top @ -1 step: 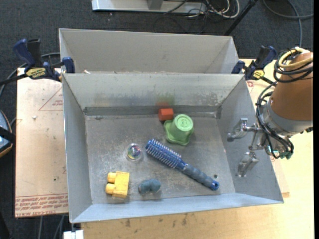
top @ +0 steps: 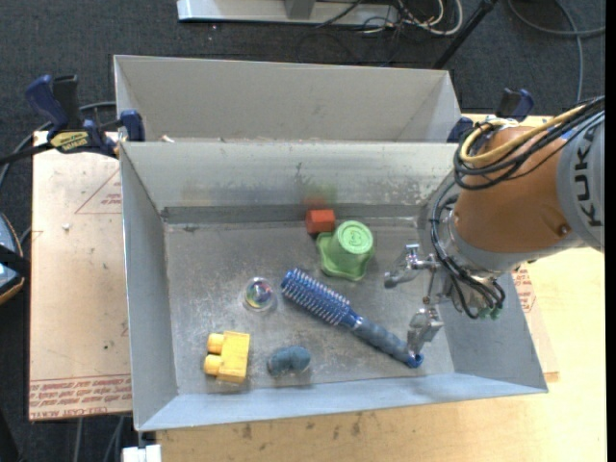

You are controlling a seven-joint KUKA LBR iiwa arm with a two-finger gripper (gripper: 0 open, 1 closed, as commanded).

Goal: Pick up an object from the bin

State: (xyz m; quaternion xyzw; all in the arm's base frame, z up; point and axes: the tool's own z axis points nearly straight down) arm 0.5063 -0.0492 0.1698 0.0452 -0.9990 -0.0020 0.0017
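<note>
Blue hairbrush point(top: 337, 308), one among six single things (fingers point(top: 424, 323) apart beside its handle).

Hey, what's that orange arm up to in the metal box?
A robot arm is reaching into the bin from the right. Its claw hangs open by the handle end of a blue hairbrush, holding nothing. A green cup, red block, yellow brick and bluish lump lie nearby.
</note>
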